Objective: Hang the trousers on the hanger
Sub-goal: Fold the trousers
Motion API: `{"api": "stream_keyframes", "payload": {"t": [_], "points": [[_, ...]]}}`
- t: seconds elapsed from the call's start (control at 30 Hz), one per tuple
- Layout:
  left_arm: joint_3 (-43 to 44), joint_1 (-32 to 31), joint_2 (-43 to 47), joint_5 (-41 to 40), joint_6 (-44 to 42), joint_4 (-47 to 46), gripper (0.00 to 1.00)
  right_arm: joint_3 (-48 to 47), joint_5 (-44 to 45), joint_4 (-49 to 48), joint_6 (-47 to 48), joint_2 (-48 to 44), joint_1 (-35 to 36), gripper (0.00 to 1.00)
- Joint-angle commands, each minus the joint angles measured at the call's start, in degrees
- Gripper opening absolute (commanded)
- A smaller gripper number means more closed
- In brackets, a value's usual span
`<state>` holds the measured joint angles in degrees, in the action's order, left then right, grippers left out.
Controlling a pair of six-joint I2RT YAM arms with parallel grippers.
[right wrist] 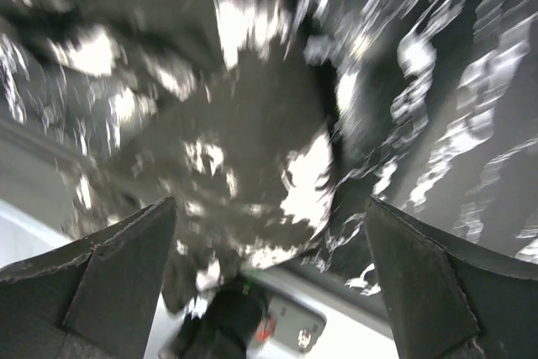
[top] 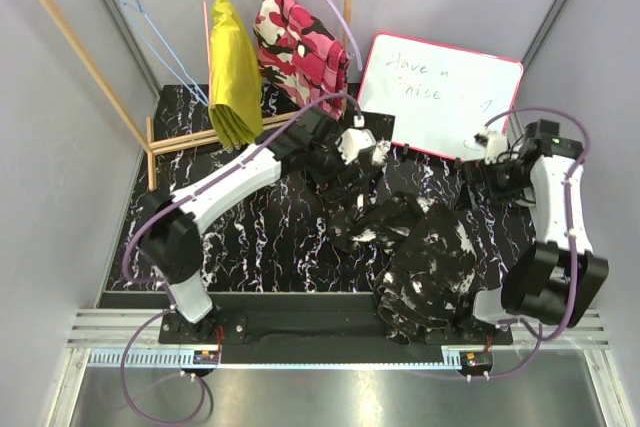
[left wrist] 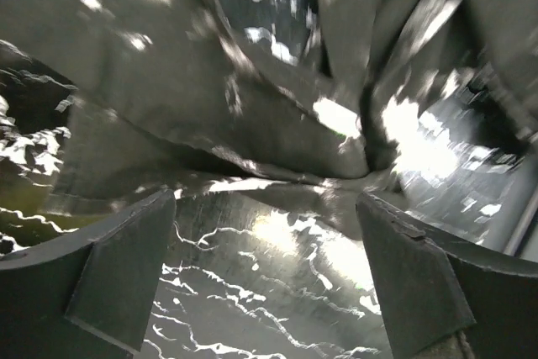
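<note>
Long floppy black trousers with white blotches [top: 425,257] lying crumpled on the black veined table [top: 250,237], centre to near right. Thin light-blue wire hanger [top: 150,35] hanging on the wooden rack [top: 80,37], far left, well apart from them. Left fingers [left wrist: 126,266] standing wide apart, gripping nothing, fabric just ahead. Right fingers [right wrist: 118,266] gaping too, empty. Cloth looking light and limp, likely sagging and slipping; waistband or a thick fold seeming the best hold.

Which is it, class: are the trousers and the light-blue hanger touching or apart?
Apart. The top view shows the hanger on the wooden rack and the trousers heaped on the tabletop, well clear.
</note>
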<state>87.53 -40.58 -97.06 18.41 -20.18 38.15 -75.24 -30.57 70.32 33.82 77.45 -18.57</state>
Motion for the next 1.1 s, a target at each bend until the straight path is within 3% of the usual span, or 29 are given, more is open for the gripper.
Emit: {"api": "stream_keyframes", "payload": {"t": [0.0,0.23,0.33,0.37,0.43,0.47,0.5,0.53,0.57,0.6,0.63,0.7,0.87,1.07], "points": [[3.08,-0.47,-5.5,-1.47,-7.49,-0.45,0.99,5.79,4.9,5.8,6.34,3.58,2.83,1.0],[8.72,-5.21,-14.55,-1.45,-12.69,0.34,0.99,12.66,10.08,-1.32,0.82,7.01,9.68,1.0],[8.28,-5.13,-17.54,-4.52,-11.9,0.87,0.95,14.07,13.86,-6.07,-1.65,8.77,12.24,0.88],[7.93,-4.6,-17.73,-4.79,-11.9,1.31,0.91,14.07,14.13,-6.77,-2.0,9.29,12.5,0.79],[5.05,-2.15,-16.25,-3.66,-11.28,2.45,0.76,14.07,14.74,-8.88,-2.88,11.31,12.94,0.66],[3.46,-1.35,-14.93,-2.17,-11.28,2.63,0.69,14.24,15.18,-10.63,-3.06,12.8,13.2,0.54],[-0.65,-0.13,-11.96,-1.63,-11.63,2.63,0.54,14.25,15.8,-11.6,-3.24,13.6,13.73,0.46],[-2.95,0.41,-10.19,-1.63,-12.07,2.63,0.46,14.07,17.11,-12.4,-3.41,14.47,13.99,0.39],[-5.32,0.76,-8.26,-2.15,-12.68,2.63,0.38,13.55,17.82,-14.23,-3.59,15.44,14.35,0.21],[-10.05,1.55,-4.76,-2.68,-13.73,2.63,0.21,12.93,18.95,-14.69,-3.94,17.45,14.96,0.12],[-12.27,1.99,-2.98,-3.73,-14.18,2.72,0.14,11.45,19.57,-15.39,-4.38,18.52,15.14,0.0],[-18.66,3.92,2.27,-4.7,-15.58,3.68,0.0,9.34,20.63,-16.01,-5.08,21.16,16.45,0.0],[-30.56,10.94,13.81,-5.41,-20.49,7.27,0.0,1.25,21.95,-17.58,-5.96,23.62,22.51,0.0],[-38.92,12.72,28.83,-5.5,-24.46,15.53,0.0,-8.5,24.93,-20.14,-6.58,27.22,29.81,0.0]]}}
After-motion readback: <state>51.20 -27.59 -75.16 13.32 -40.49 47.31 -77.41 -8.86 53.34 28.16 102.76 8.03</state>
